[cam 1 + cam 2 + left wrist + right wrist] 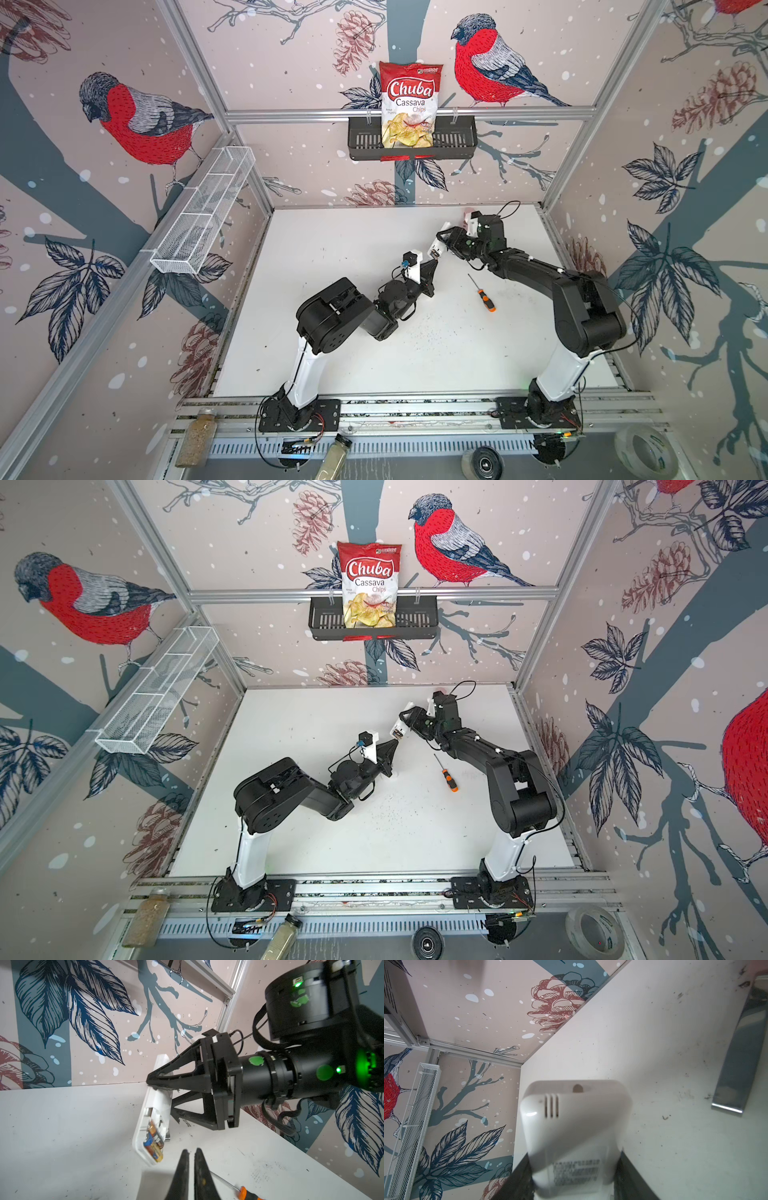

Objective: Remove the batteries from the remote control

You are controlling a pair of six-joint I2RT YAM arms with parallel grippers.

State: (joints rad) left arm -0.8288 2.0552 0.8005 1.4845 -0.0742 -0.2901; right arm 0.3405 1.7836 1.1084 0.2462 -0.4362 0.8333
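Two batteries (154, 1142) in one remote (160, 1099) — right jaws clamp it, left jaws closed, empty.

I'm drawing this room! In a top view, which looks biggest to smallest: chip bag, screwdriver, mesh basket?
Largest: mesh basket.
Then: chip bag.
Smallest: screwdriver.
Basket and bag hang high, nearer the camera, so real sizes are unsure.

Walls (291, 62) papered w/ red-breasted birds, pine cones & dark leaves on pale pink, framed by alu. rails (291, 115). White desk (353, 249) below, scuffed & speckled; black slotted basket (457, 139) hung on back rail w/ Chuba cassava chips bag (409, 104) inside, white mesh shelf (203, 212) on left wall. At front edge: two jars (195, 440), tape roll (636, 436).
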